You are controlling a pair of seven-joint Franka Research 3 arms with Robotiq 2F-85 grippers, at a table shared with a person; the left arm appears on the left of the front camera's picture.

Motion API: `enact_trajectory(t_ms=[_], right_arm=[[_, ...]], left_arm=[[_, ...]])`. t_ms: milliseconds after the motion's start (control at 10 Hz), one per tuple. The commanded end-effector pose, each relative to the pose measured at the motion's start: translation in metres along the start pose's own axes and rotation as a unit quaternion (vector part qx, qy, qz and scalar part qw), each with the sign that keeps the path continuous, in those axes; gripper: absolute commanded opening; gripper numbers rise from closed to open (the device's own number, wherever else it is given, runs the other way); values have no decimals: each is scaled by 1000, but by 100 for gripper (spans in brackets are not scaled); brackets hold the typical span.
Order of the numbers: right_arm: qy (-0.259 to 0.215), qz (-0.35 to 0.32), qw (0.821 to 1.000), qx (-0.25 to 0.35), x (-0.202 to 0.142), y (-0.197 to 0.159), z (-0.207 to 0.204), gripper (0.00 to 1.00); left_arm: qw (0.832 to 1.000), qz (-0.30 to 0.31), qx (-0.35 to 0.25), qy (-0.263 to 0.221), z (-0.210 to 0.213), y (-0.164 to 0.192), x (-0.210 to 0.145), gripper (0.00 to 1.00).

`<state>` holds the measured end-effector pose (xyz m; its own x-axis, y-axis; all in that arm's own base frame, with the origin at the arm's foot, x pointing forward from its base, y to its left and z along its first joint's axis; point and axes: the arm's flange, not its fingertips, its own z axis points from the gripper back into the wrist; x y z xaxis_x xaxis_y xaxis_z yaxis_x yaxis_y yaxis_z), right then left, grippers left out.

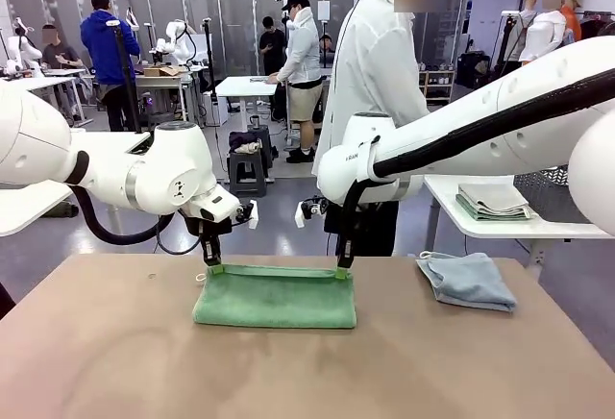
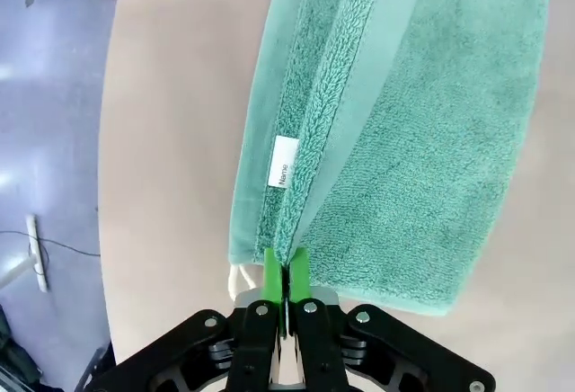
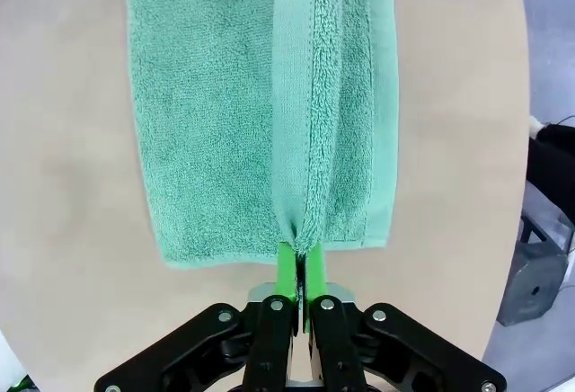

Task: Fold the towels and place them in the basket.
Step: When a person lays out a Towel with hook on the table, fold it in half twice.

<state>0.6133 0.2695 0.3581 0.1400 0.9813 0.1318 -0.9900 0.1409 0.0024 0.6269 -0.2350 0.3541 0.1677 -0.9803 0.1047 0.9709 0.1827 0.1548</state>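
Mint towel (image 1: pixel 275 296) in left tool (image 1: pixel 210 267) and right tool (image 1: pixel 342 271) (blue-grey towel (image 1: pixel 468 280) apart)

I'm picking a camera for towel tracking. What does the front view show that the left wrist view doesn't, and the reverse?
Front view adds: the blue-grey towel lying at the robot's right, and the right gripper shut on the green towel's other corner. Left wrist view adds: a white label on the towel's hem. Shared: the green towel, the left gripper shut on its corner.
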Motion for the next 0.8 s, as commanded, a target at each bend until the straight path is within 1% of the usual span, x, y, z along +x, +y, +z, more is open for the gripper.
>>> enact_trajectory(t_ms=[0, 100, 200, 300, 400, 500, 600, 700], right_arm=[[4, -14, 1000, -7, 0, -3, -2, 4], [0, -10, 1000, -9, 0, -3, -3, 4], [-3, -8, 1000, -9, 1, -3, -4, 24], [-6, -3, 1000, -16, 2, -3, -4, 24], [-13, 2, 1000, -25, 2, -3, -4, 44], [-21, 8, 999, -43, 2, -3, -3, 28], [-24, 8, 999, -44, 1, -2, -2, 64], [-26, 9, 999, -34, 0, -2, 3, 48]], left_arm=[[1000, 8, 3, 8, -3, 6, 0, 4], [1000, 5, 3, 4, -5, 7, 0, 4], [1000, 5, 5, 2, -5, 6, -1, 16], [1000, 7, 11, -2, -5, 5, -2, 23], [1000, 15, 18, 0, -4, 4, -3, 36], [999, 26, 31, 0, -3, 4, -6, 43], [999, 28, 31, -6, -1, 3, -10, 55], [999, 23, 23, -15, 4, 3, -15, 62]])
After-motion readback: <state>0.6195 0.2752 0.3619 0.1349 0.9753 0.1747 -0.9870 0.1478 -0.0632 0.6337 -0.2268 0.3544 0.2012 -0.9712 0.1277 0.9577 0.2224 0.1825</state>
